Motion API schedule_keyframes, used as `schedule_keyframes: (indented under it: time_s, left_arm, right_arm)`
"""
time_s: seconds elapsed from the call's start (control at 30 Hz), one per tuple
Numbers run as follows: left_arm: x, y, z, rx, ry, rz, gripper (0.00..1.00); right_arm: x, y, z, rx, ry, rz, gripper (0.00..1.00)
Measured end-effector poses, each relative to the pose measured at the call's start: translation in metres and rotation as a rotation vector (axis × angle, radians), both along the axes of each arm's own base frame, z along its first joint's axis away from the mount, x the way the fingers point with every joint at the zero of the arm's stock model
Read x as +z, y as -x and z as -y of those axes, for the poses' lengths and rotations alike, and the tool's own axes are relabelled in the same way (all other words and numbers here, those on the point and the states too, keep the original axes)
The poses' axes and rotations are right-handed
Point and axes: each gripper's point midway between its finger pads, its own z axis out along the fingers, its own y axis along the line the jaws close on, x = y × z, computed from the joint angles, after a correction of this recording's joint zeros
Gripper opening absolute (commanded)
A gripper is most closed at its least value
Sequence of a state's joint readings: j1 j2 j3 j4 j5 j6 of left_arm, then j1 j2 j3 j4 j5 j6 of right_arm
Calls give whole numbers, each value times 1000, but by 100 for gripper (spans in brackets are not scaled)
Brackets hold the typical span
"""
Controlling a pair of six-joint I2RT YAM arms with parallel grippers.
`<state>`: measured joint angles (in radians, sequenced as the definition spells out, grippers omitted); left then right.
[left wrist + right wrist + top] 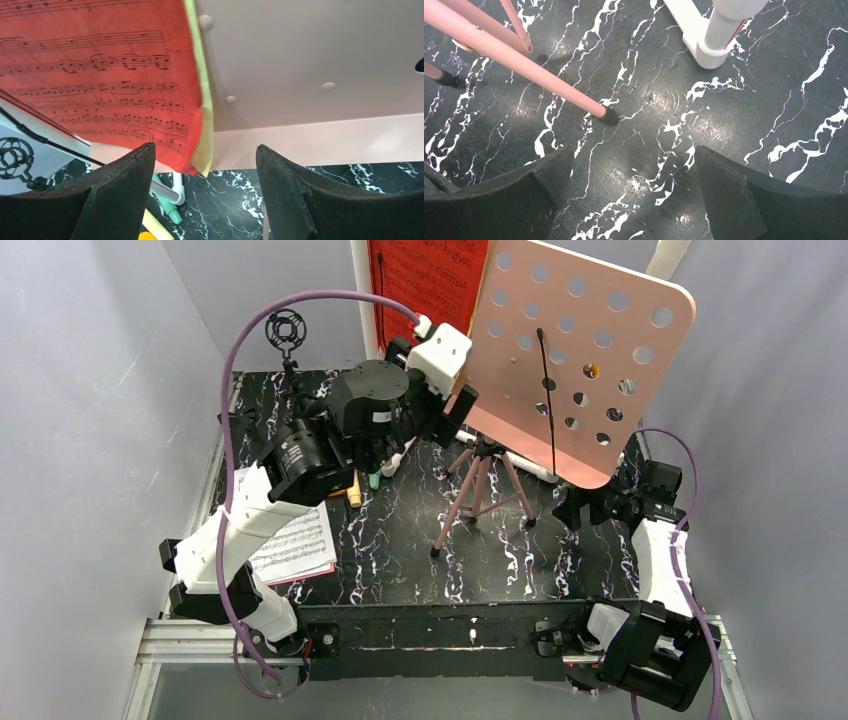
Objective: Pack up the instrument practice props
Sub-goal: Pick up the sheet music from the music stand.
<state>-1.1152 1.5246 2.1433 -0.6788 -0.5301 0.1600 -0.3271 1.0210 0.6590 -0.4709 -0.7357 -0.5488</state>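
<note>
Sheet music (100,90), its corner seen only wrist-side, hangs before the released left claw (205,146).

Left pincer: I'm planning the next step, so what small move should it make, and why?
Probably ease forward and close on the sheet music: its lower corner lines up inside the open left pincer, ungripped, against the music stand.

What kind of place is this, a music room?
Probably a robot test booth staged as a music corner: two robot arms bolted to a black marbled table, plain grey walls close around, and a pink music stand and red sheet music as props.
</note>
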Motion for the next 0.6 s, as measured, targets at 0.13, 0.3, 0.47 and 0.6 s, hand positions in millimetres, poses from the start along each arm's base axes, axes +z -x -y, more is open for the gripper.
schedule_keyframes:
  time_s: [0.13, 0.3, 0.47, 0.6]
  left_arm:
    - [4, -1, -8, 2, 59, -51, 60]
    - [2, -8, -22, 35, 109, -115, 56]
    - [-6, -9, -26, 45, 100, -149, 55]
    - [-6, -9, -23, 35, 99, -155, 53]
  right_arm:
    - [0, 0, 0, 0, 0, 0, 100]
    - [0, 0, 0, 0, 0, 0, 100]
    - [0, 0, 0, 0, 0, 1, 100]
    - [0, 0, 0, 0, 0, 1, 100]
